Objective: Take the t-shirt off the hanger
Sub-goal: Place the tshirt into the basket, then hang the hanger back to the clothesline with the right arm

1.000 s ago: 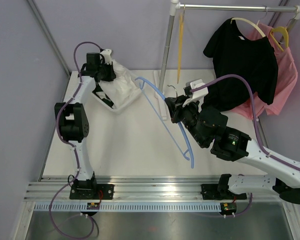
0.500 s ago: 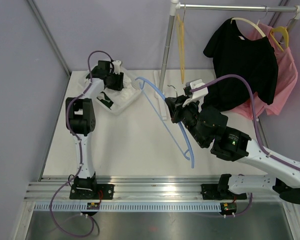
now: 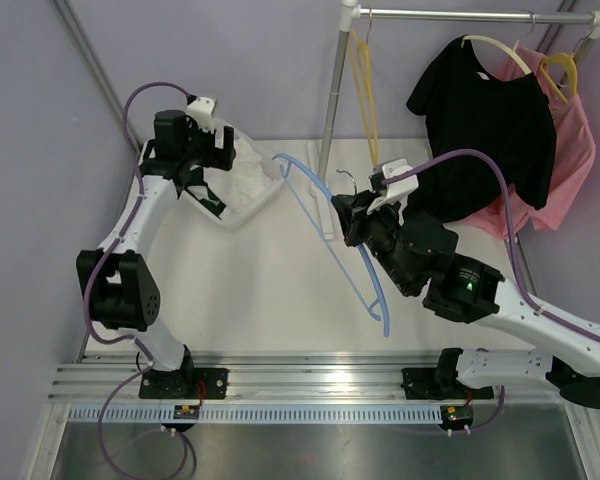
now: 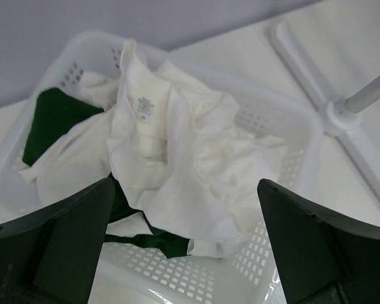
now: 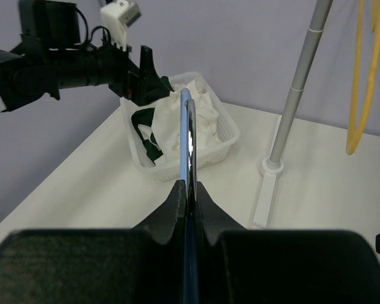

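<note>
My right gripper (image 5: pixel 189 187) sits nearest to me, over the middle of the table (image 3: pixel 250 300). Its jaws are pinched tight on the blue hanger (image 5: pixel 187 126), which is bare. The hanger's long bar slants from near my base up toward the far left. Farther out on the left, my left gripper (image 4: pixel 185 182) hangs over the white basket (image 4: pixel 290 168) at the far-left part of the table. Its jaws are spread wide and hold nothing. Through that wrist camera I see both dark fingers (image 4: pixel 69 244) flanking the pile below them. The white t-shirt (image 4: pixel 196 164) lies crumpled in the basket, off the hanger, its neck label facing up. It rests on top of a dark green garment (image 4: pixel 54 117) that shows at the basket's left side and again under the shirt's near edge. Just right of the basket the bar-shaped foot of the clothes rack (image 4: pixel 332 107) rests on the table, and its grey pole (image 3: pixel 330 100) rises from there. At the top of the pole a rail (image 3: pixel 460 15) runs off to the right. An empty yellow hanger (image 5: pixel 352 147) dangles from the rail close to the pole. Farther along, a black t-shirt (image 3: pixel 490 130) hangs on a cream hanger. Behind it, at the far right, a pink garment (image 3: pixel 570 160) hangs on another yellow one.
</note>
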### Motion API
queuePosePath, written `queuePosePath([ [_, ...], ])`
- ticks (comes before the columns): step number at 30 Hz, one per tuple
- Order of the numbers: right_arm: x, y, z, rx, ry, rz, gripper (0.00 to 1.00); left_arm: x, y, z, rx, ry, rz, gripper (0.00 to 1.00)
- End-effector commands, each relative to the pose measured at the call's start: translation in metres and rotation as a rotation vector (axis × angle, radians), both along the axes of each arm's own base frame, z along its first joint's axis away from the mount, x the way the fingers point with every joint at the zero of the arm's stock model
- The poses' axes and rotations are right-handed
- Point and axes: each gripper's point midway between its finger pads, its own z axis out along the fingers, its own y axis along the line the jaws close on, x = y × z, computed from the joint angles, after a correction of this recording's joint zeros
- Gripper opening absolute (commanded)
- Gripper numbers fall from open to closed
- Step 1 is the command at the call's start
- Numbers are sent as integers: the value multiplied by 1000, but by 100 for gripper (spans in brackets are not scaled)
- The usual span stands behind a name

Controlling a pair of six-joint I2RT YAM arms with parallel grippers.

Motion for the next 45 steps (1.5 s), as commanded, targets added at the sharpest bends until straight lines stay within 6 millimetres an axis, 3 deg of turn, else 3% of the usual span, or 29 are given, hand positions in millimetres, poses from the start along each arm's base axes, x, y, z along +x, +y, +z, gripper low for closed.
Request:
queuePosePath([
  [1,-3,-5,27,56,-28,2,0,-29,-16,54,-97,-148,-74,99],
  [3,-5,-6,23,33,-4,11,0,-46,-24,66,-153,-193,-102,99],
  [5,-8,-7,12,-14,35,18,0,-75,-37,68,-204,-255,-167,99],
  [6,-9,-8,13,-4,54,20,0,-85,-42,62,-248,-251,-177,99],
  [7,-11,-12,2,-50,86,20,0,-101,-54,43,-263,-230,-217,99],
  [8,-12,-15,-2,-66,99,13,0,-113,-58,58,-266,-302,-238,99],
  [12,-12,-39,-22,-117,186,-91,0,-144,-86,55,-208,-352,-314,99],
  [20,-14,-121,-51,-172,291,-439,0,-165,-106,40,-166,-343,-395,99],
  [26,-22,-157,-61,-167,304,-558,0,-163,-107,37,-157,-332,-392,99],
  [30,-23,-183,-53,-121,271,-691,0,-163,-107,38,-155,-332,-397,99],
  [33,-20,-188,-43,-132,220,-712,0,-164,-111,35,-155,-323,-412,99],
  [34,-15,-181,-33,-70,197,-707,0,-165,-111,34,-154,-317,-416,99],
  [35,-13,-183,-33,-166,154,-719,0,-164,-112,35,-152,-319,-418,99],
  [37,-8,-180,-12,-50,104,-727,0,-165,-114,30,-150,-307,-429,99],
  [38,-7,-180,-17,-166,75,-721,0,-165,-115,31,-150,-308,-432,99],
  [39,-9,-187,-8,-132,55,-708,0,-165,-116,30,-151,-303,-438,99],
  [40,-6,-180,11,4,29,-687,0,-165,-117,30,-150,-300,-441,99],
  [41,-5,-177,6,-89,-5,-651,0,-166,-118,29,-152,-296,-445,99],
  [43,-10,-189,27,48,-45,-630,0,-166,-119,28,-149,-295,-451,99],
  [45,-12,-191,33,52,-69,-605,0,-167,-119,27,-148,-294,-456,99],
])
